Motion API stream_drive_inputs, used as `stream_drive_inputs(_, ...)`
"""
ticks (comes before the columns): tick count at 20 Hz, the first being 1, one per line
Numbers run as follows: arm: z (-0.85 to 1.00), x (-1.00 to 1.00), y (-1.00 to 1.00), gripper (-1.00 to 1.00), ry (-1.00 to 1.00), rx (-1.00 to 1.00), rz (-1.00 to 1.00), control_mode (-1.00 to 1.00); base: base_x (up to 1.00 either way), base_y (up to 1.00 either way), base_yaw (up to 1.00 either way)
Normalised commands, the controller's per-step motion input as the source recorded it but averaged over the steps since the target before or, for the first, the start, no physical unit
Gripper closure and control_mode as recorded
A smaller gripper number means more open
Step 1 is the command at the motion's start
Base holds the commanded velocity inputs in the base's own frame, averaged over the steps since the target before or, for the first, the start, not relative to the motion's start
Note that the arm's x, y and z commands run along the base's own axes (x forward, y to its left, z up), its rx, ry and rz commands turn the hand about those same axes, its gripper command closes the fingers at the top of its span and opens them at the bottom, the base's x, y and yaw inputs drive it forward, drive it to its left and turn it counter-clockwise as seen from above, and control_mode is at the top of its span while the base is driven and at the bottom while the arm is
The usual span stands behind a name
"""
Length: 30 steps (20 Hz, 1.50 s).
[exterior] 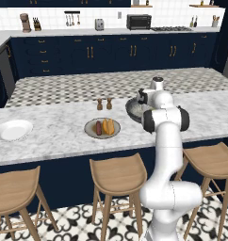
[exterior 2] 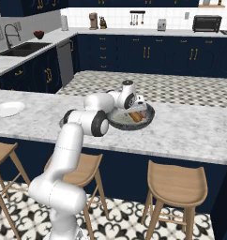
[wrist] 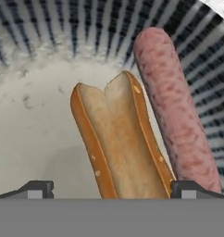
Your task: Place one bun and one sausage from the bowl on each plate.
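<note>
I have the gripper spread wide over the bowl, holding nothing. The bun lies straight ahead between the tips, its long axis running away toward the frame's top, so the jaws straddle its width. The sausage lies alongside it, touching, frame right. The left base view adds the beige plate already filled and the white plate bare, far left.

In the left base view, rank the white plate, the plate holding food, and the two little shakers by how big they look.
1. White plate, though sitting nearer the camera may inflate it.
2. Beige plate with a bun and sausage on it; close to the white one, so the order is unsure.
3. The two brown shakers, alike and clearly smallest.
</note>
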Motion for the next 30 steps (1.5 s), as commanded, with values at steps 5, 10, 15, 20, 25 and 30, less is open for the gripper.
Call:
stream_drive_inputs(5,-0.03,0.22,0.00,-1.00,0.00,0.00,0.00,-1.00,0.00,0.00,0.00)
stream_drive_inputs(10,-0.12,0.07,-0.06,-1.00,0.00,0.00,0.00,-1.00,0.00,0.00,0.00)
stream_drive_inputs(15,-0.11,0.00,0.00,-1.00,0.00,0.00,0.00,-1.00,0.00,0.00,0.00)
stream_drive_inputs(20,-0.17,0.00,0.00,-1.00,0.01,0.00,0.00,-1.00,0.00,0.00,0.00)
stream_drive_inputs(25,-0.26,0.00,0.09,-1.00,0.02,-0.03,0.00,-1.00,0.00,0.00,0.00)
stream_drive_inputs(30,-0.16,0.00,0.08,-1.00,0.01,-0.02,0.00,-1.00,0.00,0.00,0.00)
